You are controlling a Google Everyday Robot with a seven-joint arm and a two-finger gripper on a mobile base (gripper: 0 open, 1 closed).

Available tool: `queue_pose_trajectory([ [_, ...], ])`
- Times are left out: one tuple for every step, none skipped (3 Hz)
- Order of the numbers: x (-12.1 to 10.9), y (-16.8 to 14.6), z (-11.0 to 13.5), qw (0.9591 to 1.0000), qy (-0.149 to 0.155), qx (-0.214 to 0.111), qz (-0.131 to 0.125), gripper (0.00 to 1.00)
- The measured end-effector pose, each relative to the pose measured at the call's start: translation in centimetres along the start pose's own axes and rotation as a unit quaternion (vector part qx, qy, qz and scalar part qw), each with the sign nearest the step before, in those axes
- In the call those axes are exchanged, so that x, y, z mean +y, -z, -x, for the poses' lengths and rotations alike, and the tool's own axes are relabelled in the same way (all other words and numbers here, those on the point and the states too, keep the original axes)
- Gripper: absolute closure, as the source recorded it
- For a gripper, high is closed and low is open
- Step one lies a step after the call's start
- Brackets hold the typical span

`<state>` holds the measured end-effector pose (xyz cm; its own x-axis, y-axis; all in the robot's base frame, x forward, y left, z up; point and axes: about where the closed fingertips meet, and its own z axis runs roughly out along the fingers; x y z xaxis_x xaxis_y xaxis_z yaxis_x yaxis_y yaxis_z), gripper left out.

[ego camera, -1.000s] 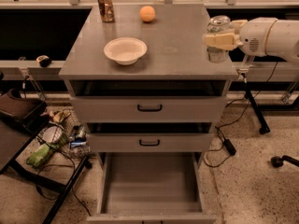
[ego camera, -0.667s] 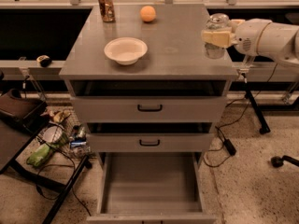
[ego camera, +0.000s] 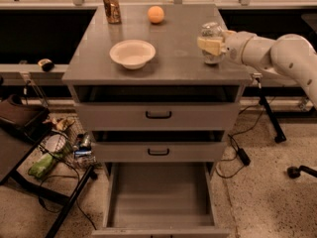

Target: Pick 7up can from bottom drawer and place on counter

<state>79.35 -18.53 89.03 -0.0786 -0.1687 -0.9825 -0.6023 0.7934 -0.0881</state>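
Observation:
The 7up can [ego camera: 212, 33], silvery with a pale greenish body, stands upright over the right part of the grey counter [ego camera: 173, 58]. My gripper [ego camera: 211, 45] reaches in from the right on a white arm and is shut on the can, its cream fingers [ego camera: 207, 45] clamped around the can's middle. I cannot tell whether the can's base touches the counter. The bottom drawer [ego camera: 158, 195] is pulled out below, and its flat grey inside holds nothing.
A white bowl [ego camera: 132, 53] sits left of centre on the counter. A brown-gold can [ego camera: 112, 6] and an orange ball [ego camera: 155, 14] stand at the back. Two shut black-handled drawers [ego camera: 158, 115] are above the open one. Clutter and cables [ego camera: 54, 148] lie on the floor at left.
My gripper has carried the can leftward, from near the counter's right edge to over its right part.

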Motion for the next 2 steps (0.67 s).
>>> queue_pose_trajectory([
  [-0.04, 0.08, 0.5, 1.0, 0.0, 0.0, 0.0, 0.81],
  [-0.04, 0.08, 0.5, 1.0, 0.0, 0.0, 0.0, 0.5],
])
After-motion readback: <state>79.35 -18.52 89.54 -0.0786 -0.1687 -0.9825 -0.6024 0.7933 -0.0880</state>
